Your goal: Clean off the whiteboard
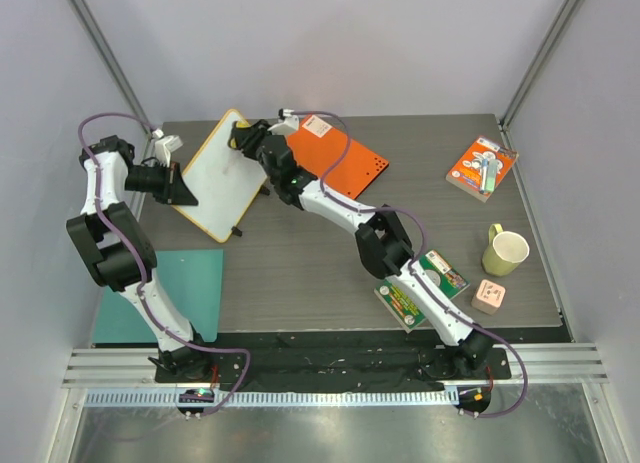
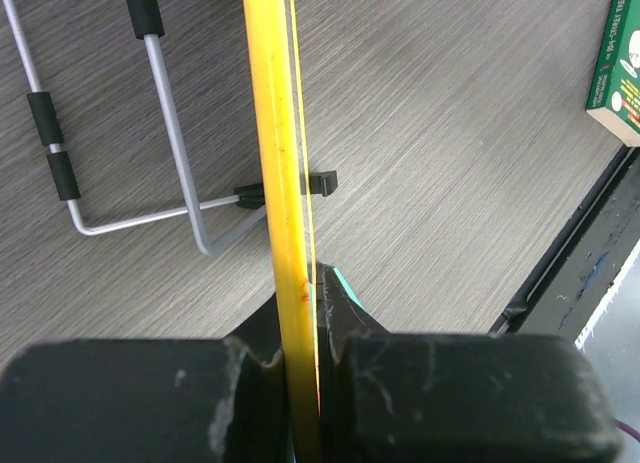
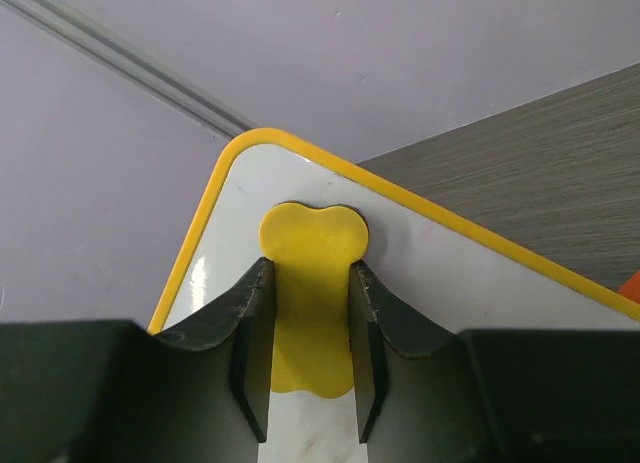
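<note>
The whiteboard (image 1: 220,178) sits far left on the table (image 1: 300,258), a mug (image 1: 505,251) well to its right.

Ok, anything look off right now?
Nothing broken or spilled. The whiteboard sits skewed on the table, but the left gripper clamps its rim and the right gripper holds a yellow eraser at its corner.

Likely a robotics lab cell: plain lilac walls (image 1: 350,43) enclose a grey table (image 1: 300,273) edged by an aluminium rail (image 1: 560,365).
</note>
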